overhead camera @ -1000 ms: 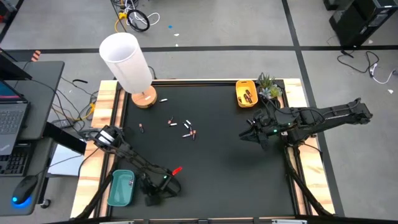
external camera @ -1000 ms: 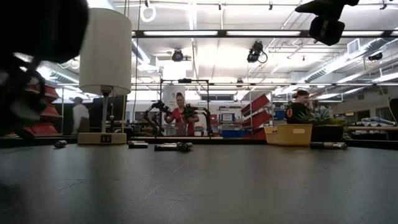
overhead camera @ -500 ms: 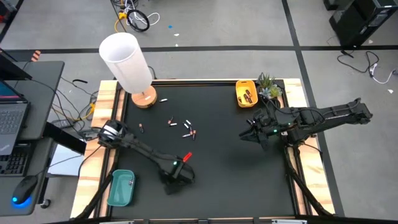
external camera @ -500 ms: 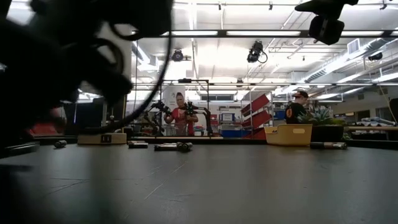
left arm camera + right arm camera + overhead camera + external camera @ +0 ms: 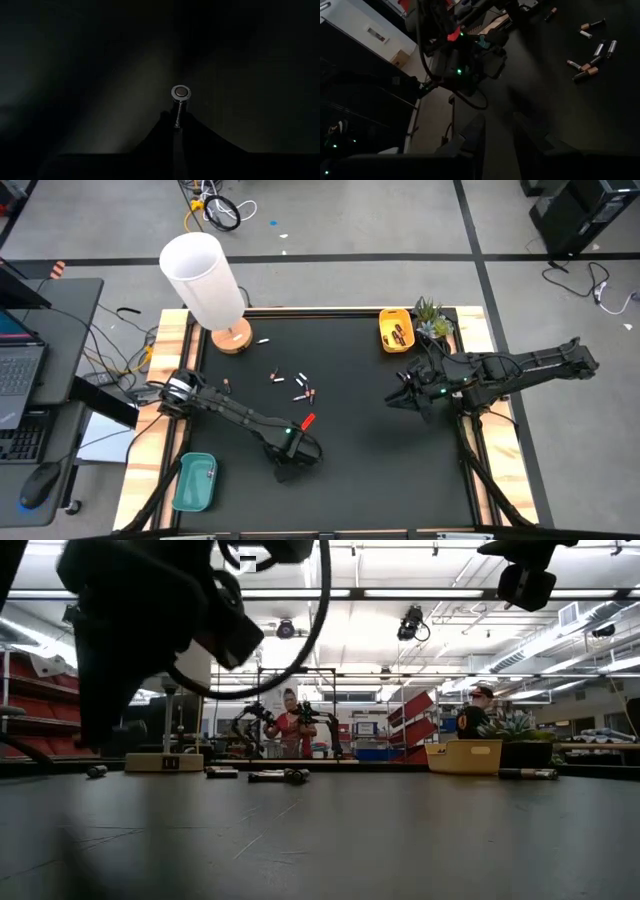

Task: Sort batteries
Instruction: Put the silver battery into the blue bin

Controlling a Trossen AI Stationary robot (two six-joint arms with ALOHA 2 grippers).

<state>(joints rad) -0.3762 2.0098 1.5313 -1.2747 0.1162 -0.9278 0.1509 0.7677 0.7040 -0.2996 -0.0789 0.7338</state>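
My left gripper (image 5: 292, 458) hangs over the black table's near middle, shut on one battery (image 5: 180, 93) that shows end-on in the left wrist view. Several loose batteries (image 5: 300, 388) lie on the mat toward the far left. One more battery (image 5: 263, 340) lies beside the lamp base. The teal tray (image 5: 194, 482) sits at the near left corner, and the yellow tray (image 5: 396, 330), with batteries in it, sits at the far right. My right gripper (image 5: 405, 396) waits above the table's right side, open, with nothing between its fingers (image 5: 476, 134). My left gripper pinches the battery between its two fingertips (image 5: 175, 122), by the end farther from the wrist (image 5: 176, 116) camera. The fingers point steeply down and the battery sits crosswise to them, its free end sticking out toward the wrist camera. It hangs clear of the table.
A white lamp (image 5: 205, 280) on a round wooden base (image 5: 232, 337) stands at the far left corner. A small plant (image 5: 432, 315) stands beside the yellow tray. Wooden rails border the mat. People show in the room beyond the table in the low view.
My left gripper has swung away from the teal tray toward the table's right edge and a little toward the far edge, rising as it went and turning about its wrist. It stays shut.
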